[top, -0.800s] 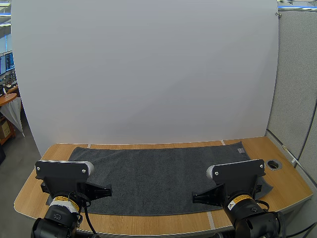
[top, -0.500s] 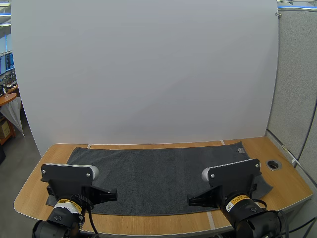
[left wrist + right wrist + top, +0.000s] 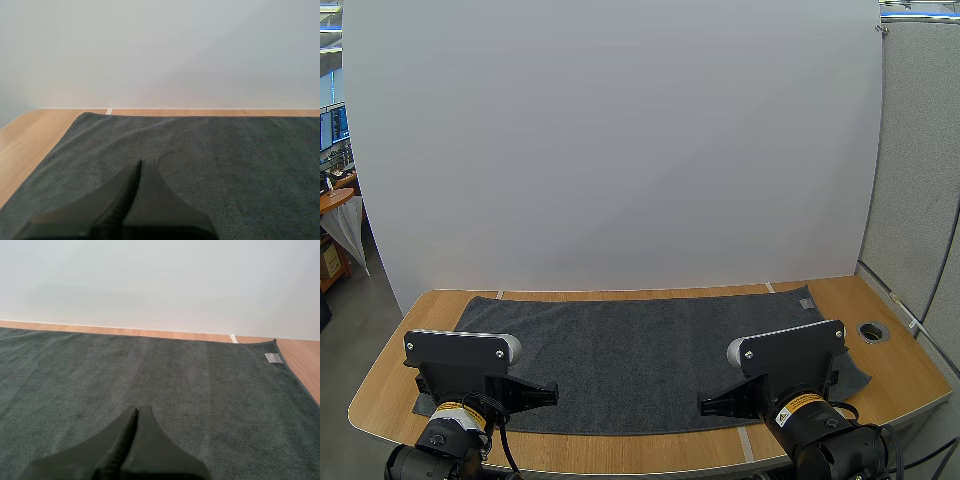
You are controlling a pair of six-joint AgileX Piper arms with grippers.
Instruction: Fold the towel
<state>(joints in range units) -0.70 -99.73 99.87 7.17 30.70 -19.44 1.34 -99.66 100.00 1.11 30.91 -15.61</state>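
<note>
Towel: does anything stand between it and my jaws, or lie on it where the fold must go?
Nothing visible does. The grey towel lies spread and bare on the wooden table; left jaws and right jaws, both shut, hang over it.

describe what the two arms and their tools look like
Both arms are black with rounded joint housings. The left arm and the right arm each carry a yellow-and-white label on the joint behind the tool; the right one shows a small warning triangle. The left tool and the right tool each have two matte black fingers that taper to a narrow tip, with ribbed inner faces.
</note>
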